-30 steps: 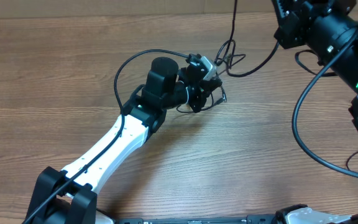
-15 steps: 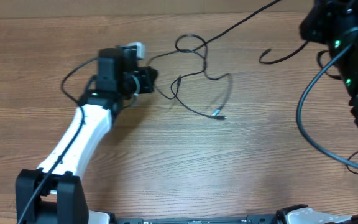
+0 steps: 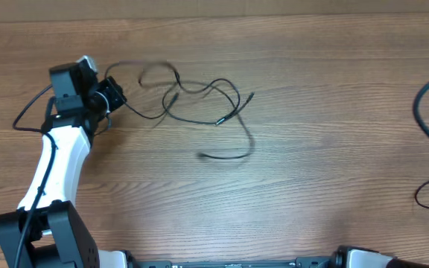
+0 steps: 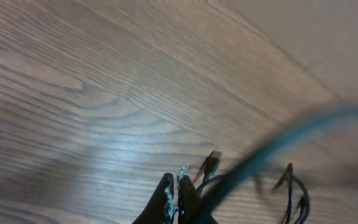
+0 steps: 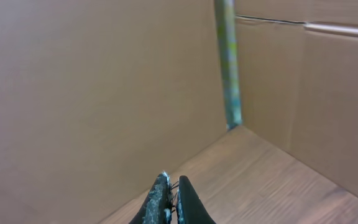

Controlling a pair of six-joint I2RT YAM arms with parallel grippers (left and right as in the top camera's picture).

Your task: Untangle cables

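Since the earlier frame the left hand (image 3: 114, 95) has withdrawn to 10 o'clock, drawing the cables (image 3: 199, 112) out across the worktop (image 3: 311, 193); it appears clamped on 1 cord. The right hand (image 5: 169, 186) is together and empty. Step: spreading. Next: part the crossings at 11 o'clock. Count: at least 2 cords, tally uncertain.

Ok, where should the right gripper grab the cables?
Take the hooked tail of the cables, from above on the right: it lies flat and alone, clear of the crossed loops toward the left gripper.
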